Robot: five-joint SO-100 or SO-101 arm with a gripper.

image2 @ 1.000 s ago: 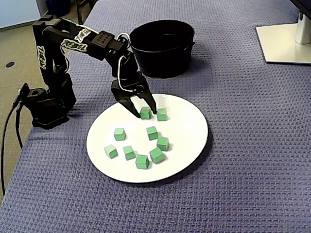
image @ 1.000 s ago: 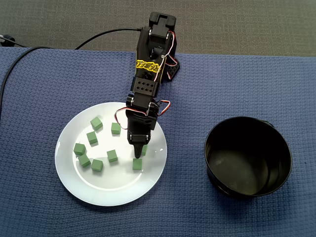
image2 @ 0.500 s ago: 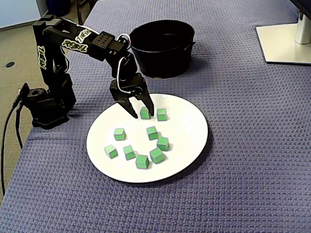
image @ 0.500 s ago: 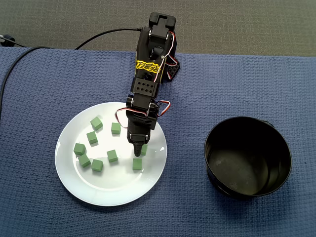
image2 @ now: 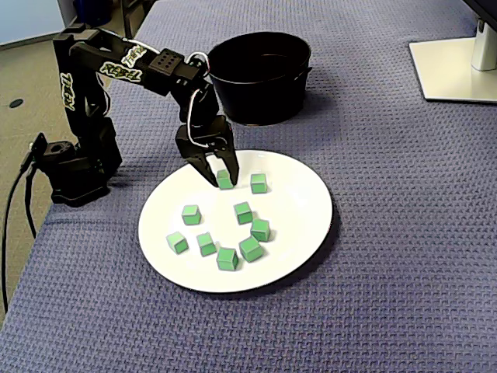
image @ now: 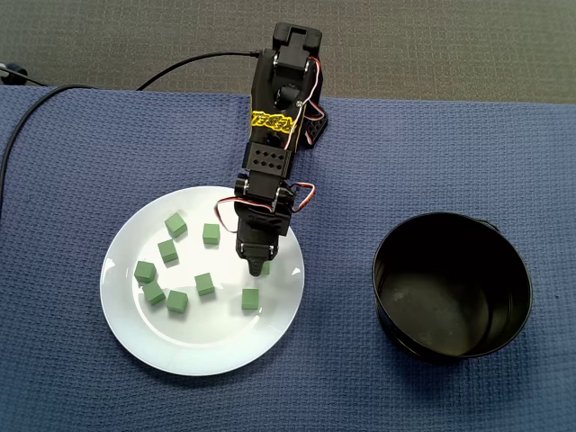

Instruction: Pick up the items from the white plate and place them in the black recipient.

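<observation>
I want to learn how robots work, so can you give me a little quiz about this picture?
1. Counting the one in the jaws, how many green cubes are at the white plate?
2. True or false: the black pot is empty.
3. The jaws are shut on: A) a green cube, B) the plate's rim, C) nothing.
Key: 1) nine; 2) true; 3) A.
</observation>
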